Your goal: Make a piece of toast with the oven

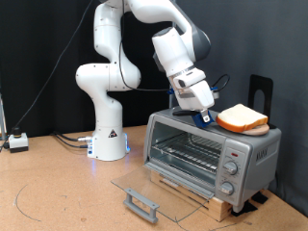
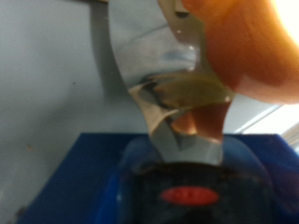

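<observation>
The piece of toast (image 1: 242,118), a pale slice with an orange-brown crust, sits just over the top of the oven (image 1: 252,149) at the exterior view's right. My gripper (image 1: 208,114) is at the slice's left edge, shut on another thing. In the blurred wrist view the toast's orange crust (image 2: 248,56) is next to a shiny metal finger (image 2: 140,65) of the gripper (image 2: 192,93). The silver oven has its glass door (image 1: 159,190) folded down flat and open, which shows the wire rack (image 1: 188,149) inside. Its knobs (image 1: 230,171) are on the right-hand panel.
The oven stands on a wooden base (image 1: 217,202) on the brown table (image 1: 58,192). A black upright stand (image 1: 262,91) rises behind the oven. The arm's white base (image 1: 108,144) is at the centre left, and a small box with cables (image 1: 17,141) lies at the far left.
</observation>
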